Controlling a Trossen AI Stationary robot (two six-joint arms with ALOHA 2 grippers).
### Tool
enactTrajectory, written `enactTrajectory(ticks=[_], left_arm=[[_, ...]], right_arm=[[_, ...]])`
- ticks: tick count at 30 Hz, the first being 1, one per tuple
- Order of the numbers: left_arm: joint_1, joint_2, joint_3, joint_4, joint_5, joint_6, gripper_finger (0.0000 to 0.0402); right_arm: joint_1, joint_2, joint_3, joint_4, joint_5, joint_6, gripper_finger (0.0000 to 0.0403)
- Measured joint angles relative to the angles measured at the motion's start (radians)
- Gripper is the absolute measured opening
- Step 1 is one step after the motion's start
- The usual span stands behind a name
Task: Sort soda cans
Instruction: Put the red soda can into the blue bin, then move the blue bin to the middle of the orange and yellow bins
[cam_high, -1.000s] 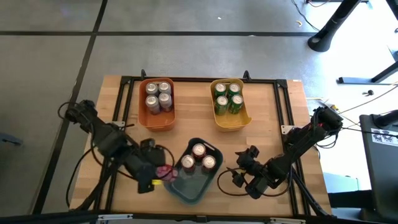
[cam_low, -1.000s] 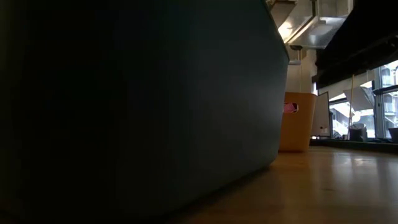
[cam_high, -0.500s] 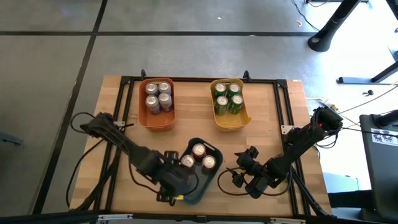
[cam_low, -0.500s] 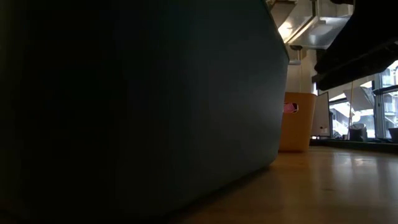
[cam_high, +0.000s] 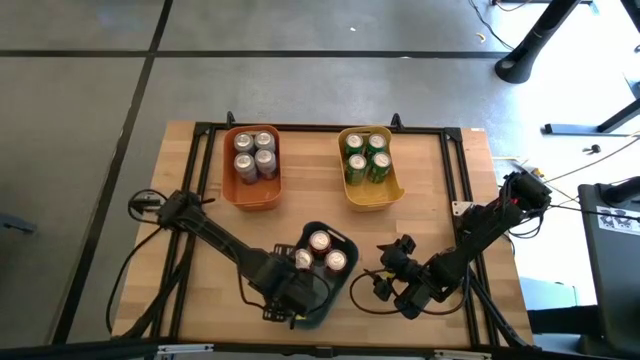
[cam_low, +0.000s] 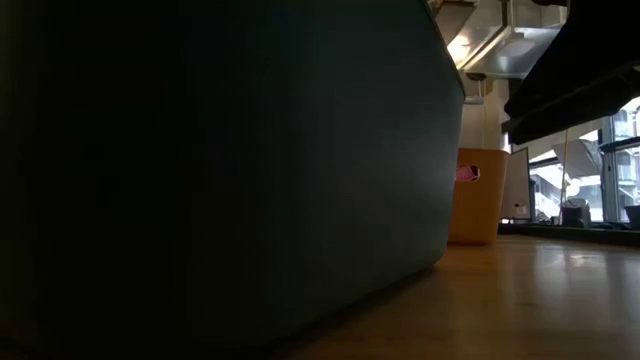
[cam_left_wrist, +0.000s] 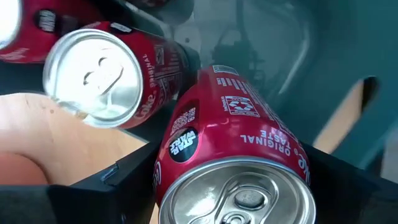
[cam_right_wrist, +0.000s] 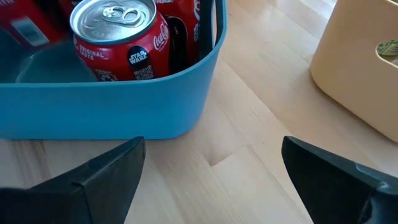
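Red cylindrical metal soda can (cam_left_wrist: 233, 155) sits clamped between our left gripper's (cam_left_wrist: 236, 180) jaws, over the blue-grey plastic bin (cam_high: 335, 290) where three more red cans (cam_high: 320, 252) stand. Our right gripper (cam_high: 385, 283) hovers above the wooden table (cam_high: 440, 180) just beside that bin, jaws apart and empty.

The table (cam_high: 440, 190) is pale wood with a smooth, lightly glossy finish, its grain showing in the right wrist view. A thin black metal frame (cam_high: 320, 128) runs along its edges. The three bins look like smooth matt plastic: an orange bin (cam_high: 251, 190) and a yellow bin (cam_high: 372, 196) toward the far edge, a blue bin (cam_right_wrist: 124, 112) at the near edge. The soda cans (cam_left_wrist: 239, 130) are glossy painted metal with bare brushed silver tops. Both grippers' fingers (cam_right_wrist: 93, 180) are matt black.
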Motion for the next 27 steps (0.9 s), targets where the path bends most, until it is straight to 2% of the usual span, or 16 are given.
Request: enactTrajectory(ticks=[9,16,21,27], left_arm=[[0.018,0.081,-0.001,-0.005,0.034,0.016,0.0298],[0.027,0.101,-0.001,0.005,0.03,0.042,0.0347],[0.029,0.1,0.002,-0.002,0.041,0.052,0.0353],[0.023,0.1,0.08,-0.077,0.049,0.056,0.0353]], right_arm=[[0.0,0.0,0.0,-0.001,0.001,0.0,0.0376],[0.0,0.0,0.0,-0.003,0.001,-0.001,0.0376],[0.0,0.0,0.0,-0.004,0.0,-0.001,0.0376],[0.0,0.0,0.0,0.0,-0.025,-0.001,0.0376]])
